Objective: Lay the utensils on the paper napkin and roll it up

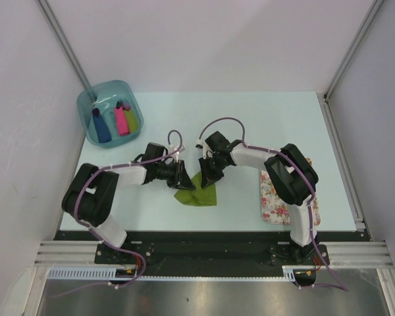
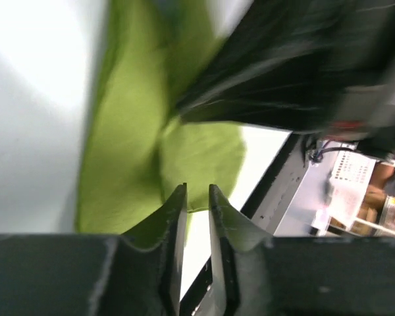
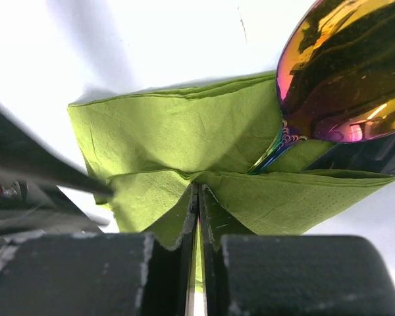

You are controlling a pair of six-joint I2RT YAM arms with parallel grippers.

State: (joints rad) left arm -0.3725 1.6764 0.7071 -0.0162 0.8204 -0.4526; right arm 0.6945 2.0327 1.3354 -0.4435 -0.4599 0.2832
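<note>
Two pincers crowded over one small bundle, so here's how I'd play the rolling step. The paper napkin [image 3: 178, 131] lies mid-tabletop [image 1: 250, 118], folded over the utensils [image 3: 345, 72]. In the right wrist view I can see a shiny rainbow-tinted spoon bowl poking out of the fold, its neck tucked under the green paper; whatever else is in there is hidden. To do this well I'd want the roll snug against the handles. I'd turn the pinched flap over slowly so the thin paper doesn't tear or slip off the metal, and use the other arm to pin the bundle down rather than tug against it. The right pincer [image 3: 199, 194] is pressed together on a raised pleat of the napkin, with paper squeezed between its tips. The left pincer [image 2: 197, 194] sits just beside the napkin's edge with its tips only a sliver apart, and I can't see anything caught in that slit. It's close to the right one, so I'd watch for a bump. The floral mat [image 1: 271, 201] and blue bin [image 1: 110, 112] are well apart, no worry there.
</note>
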